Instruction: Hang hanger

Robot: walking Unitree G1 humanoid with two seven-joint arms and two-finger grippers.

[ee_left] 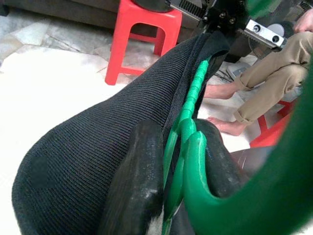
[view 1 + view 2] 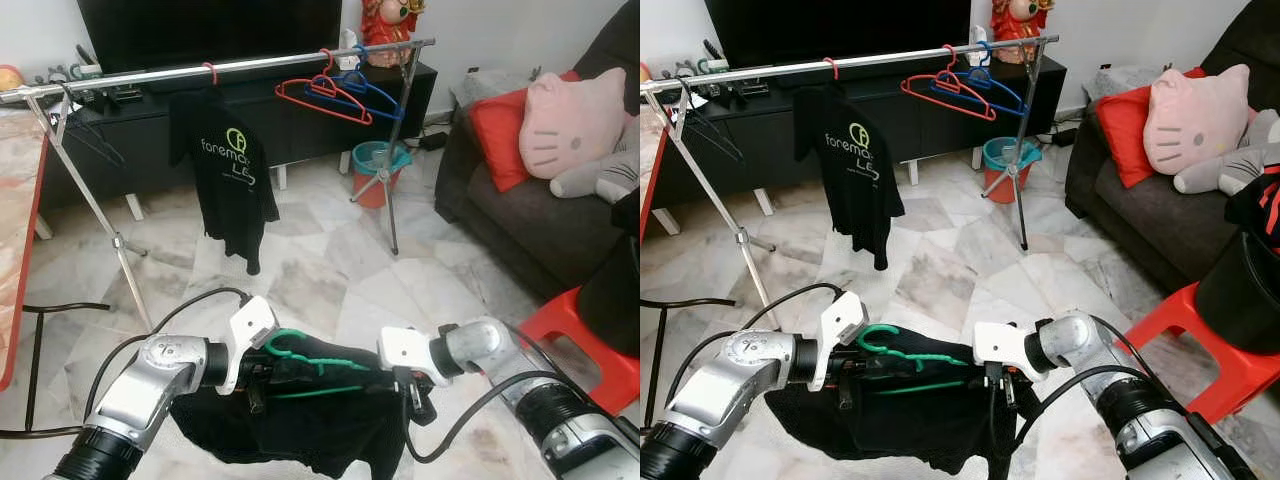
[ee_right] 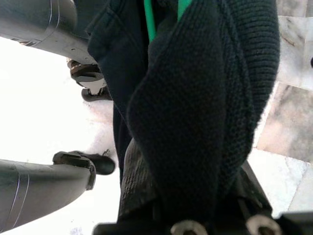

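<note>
Left eye view: the green hanger [image 2: 300, 358] with a black garment [image 2: 300, 425] draped on it is held low between both arms, well short of the clothes rail [image 2: 220, 68], which crosses the room ahead. The left gripper [image 2: 262, 375] holds the hanger at its hook end and the right gripper [image 2: 412, 392] holds the garment's cloth. On the rail hang a black printed T-shirt [image 2: 228, 170] toward the rail's left and red [image 2: 320, 98] and blue [image 2: 352, 92] empty hangers near its right end. Behind the rail stands a dark TV cabinet [image 2: 260, 120]; a teal bucket [image 2: 380, 160] sits by the rail's right leg. Right of the rail are a sofa [image 2: 520, 225] with a red cushion [image 2: 505, 135] and a pink cat plush [image 2: 575, 120], and nearer, a red stool [image 2: 585, 330].

Right eye view: the same scene; open marble floor [image 2: 960, 260] lies between the held hanger and the rail.

Left wrist view: the two black fingers [image 1: 134, 186] pinch the green hanger's bars, the garment's knit lying over them. Beyond are the red stool and a seated person's legs [image 1: 264, 83].

Right wrist view: the garment bunches over the gripper; I cannot tell how its fingers stand.
</note>
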